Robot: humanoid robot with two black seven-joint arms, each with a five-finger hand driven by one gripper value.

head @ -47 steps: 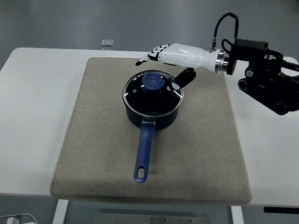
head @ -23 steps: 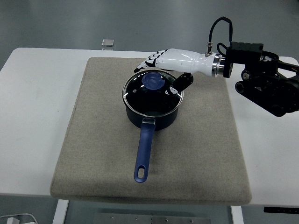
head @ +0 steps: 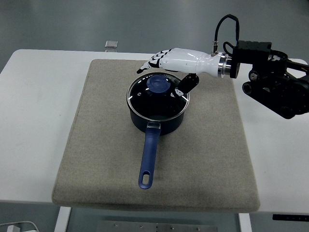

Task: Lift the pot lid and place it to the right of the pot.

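Task not started in any real sense: glass pot lid sits seated on the blue saucepan, rim flush all round as far as I can tell. Nothing lifted, nothing placed. Everything is left: grasp the knob, lift clear, set it down on the grey mat to the right of the pan.

Right hand comes in from the right edge, white shell, palm roughly down, hovering at the far side of the lid. Fingers are extended and loosely spread, reaching over the back rim toward the left; they hold nothing. The dark thumb hangs down separately over the lid's right edge; can't tell if it touches the glass.

Blue lid knob lies just in front of and below the fingers, between them and the thumb in the picture, not enclosed. Contact looks absent, but height above the knob is not readable from this view.

Saucepan sits near the middle-back of the mat, long blue handle pointing toward the near edge of the desk. Mat area to the right of the pan is bare, so the drop zone looks usable.

Left arm not in view. Small grey object lies beyond the desk's far edge, irrelevant.
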